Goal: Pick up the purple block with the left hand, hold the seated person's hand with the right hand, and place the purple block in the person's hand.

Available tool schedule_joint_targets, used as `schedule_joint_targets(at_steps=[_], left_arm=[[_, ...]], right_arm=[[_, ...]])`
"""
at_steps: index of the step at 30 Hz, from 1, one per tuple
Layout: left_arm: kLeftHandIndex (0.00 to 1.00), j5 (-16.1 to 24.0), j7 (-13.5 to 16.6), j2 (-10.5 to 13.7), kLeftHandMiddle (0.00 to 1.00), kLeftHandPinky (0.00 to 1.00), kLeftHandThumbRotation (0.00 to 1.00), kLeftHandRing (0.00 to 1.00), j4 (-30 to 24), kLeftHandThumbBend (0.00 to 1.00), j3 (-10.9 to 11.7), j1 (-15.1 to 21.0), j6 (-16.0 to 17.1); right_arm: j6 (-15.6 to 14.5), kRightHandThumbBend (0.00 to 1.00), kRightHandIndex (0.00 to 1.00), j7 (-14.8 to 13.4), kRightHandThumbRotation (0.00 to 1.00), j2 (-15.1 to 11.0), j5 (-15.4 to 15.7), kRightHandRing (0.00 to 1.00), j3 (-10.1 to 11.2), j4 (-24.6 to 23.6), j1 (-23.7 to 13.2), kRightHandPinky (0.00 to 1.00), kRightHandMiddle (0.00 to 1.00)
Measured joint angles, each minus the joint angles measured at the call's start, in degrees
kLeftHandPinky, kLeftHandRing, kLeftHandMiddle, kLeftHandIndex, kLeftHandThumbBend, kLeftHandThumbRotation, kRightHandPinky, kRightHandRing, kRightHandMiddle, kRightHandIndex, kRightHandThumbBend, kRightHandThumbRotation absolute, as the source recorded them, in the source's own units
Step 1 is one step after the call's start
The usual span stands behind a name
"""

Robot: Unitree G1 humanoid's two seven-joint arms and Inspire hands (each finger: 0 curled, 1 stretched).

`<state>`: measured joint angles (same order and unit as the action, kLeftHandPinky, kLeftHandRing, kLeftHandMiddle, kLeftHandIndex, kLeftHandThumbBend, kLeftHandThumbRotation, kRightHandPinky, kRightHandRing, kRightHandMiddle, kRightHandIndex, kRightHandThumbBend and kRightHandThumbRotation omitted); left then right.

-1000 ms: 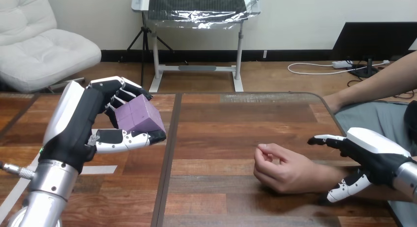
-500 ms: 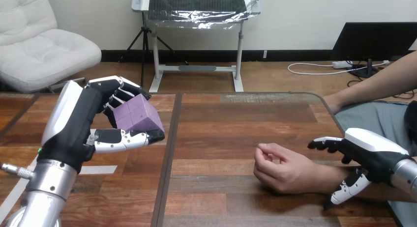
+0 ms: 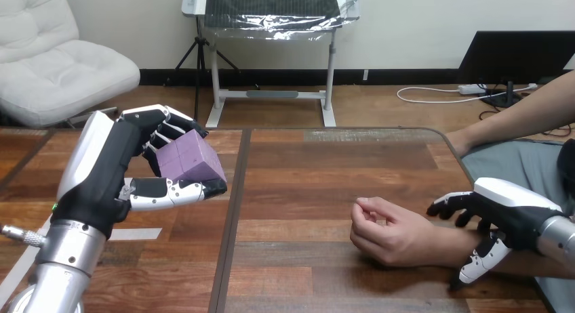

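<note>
**Holding block, straddling wrist**

At frame left, gripping purple block (image 3: 192,157) in left hand (image 3: 108,165), fingers curled behind, thumb beneath, clear above table (image 3: 325,157). At lower right, bracketing person's wrist (image 3: 441,244) with right hand (image 3: 508,211): fingers loosely spread above, thumb below, not closed. Flanking person's hand (image 3: 380,232), loosely fisted on the wood.

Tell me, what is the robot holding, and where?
Its left hand grips the purple block: fingers behind, thumb underneath. The right hand is not gripping the person's wrist.
</note>
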<state>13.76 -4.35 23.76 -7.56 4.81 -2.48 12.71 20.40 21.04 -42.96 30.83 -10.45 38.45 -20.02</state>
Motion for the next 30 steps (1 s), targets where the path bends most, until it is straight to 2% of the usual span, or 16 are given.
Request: schedule_joint_targets(at_steps=[18,30], left_arm=[[0.43,-0.51,-0.53,0.00,0.42,0.31,0.00,0.37,0.00,0.58,0.72,0.00,0.52],[0.43,-0.51,-0.78,0.00,0.42,0.31,0.00,0.37,-0.03,0.58,0.73,0.00,0.48]], right_arm=[[-1.19,1.00,0.74,1.33,0.02,-0.11,0.67,0.71,-0.86,-0.40,-0.59,0.58,0.76],[-1.15,1.00,0.74,1.35,0.05,-0.55,2.35,0.69,-2.60,-0.36,-1.26,0.56,0.74]])
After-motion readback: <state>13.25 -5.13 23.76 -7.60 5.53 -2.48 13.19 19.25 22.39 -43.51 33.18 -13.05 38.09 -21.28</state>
